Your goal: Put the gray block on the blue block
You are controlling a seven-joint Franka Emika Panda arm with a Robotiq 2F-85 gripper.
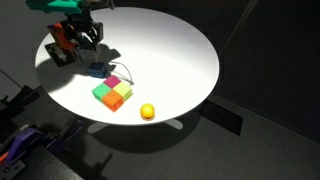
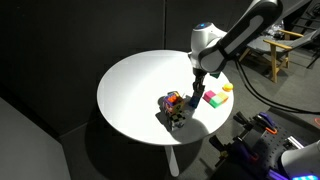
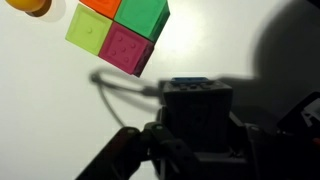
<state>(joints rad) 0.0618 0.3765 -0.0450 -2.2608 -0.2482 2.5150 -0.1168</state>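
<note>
Fingers in shadow, apart. Gripper some way above table, near colour blocks and ball. Blue block dark, below gripper. Gray block between the fingers.

1. An exterior view looks steeply down on the round table from close by.
2. An exterior view stands farther off, taking in the arm.
3. The wrist view faces downward past the pincer, some way above the table; all three views share the coloured blocks.

Nothing legible anywhere: no text, label, brand, number or sign. Blank across the white desk and the coloured blocks in the wrist view.
</note>
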